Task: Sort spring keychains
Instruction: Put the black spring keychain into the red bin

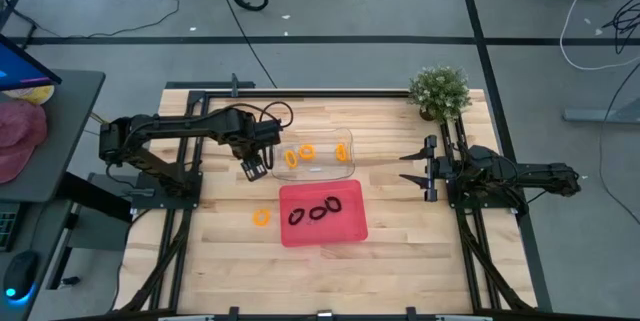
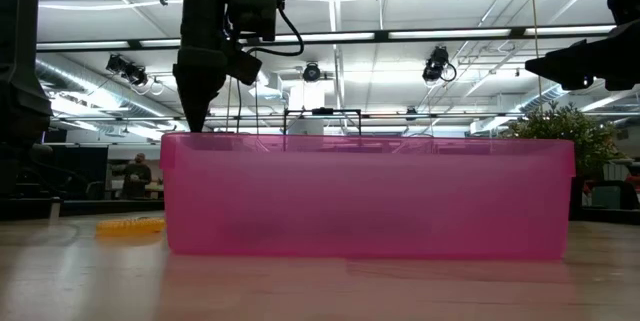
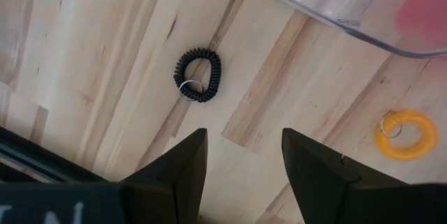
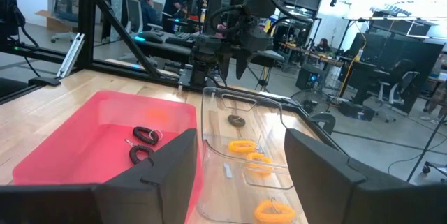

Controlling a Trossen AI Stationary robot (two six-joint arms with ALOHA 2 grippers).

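left gripper [image 1: 254, 169] over black keychain [image 3: 198, 75] (fingers apart)

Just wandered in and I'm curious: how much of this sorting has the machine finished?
Mostly done: three black keychains lie in the pink tray, three orange ones in the clear tray. The open left gripper hovers over a loose black keychain. An orange one also remains on the table.
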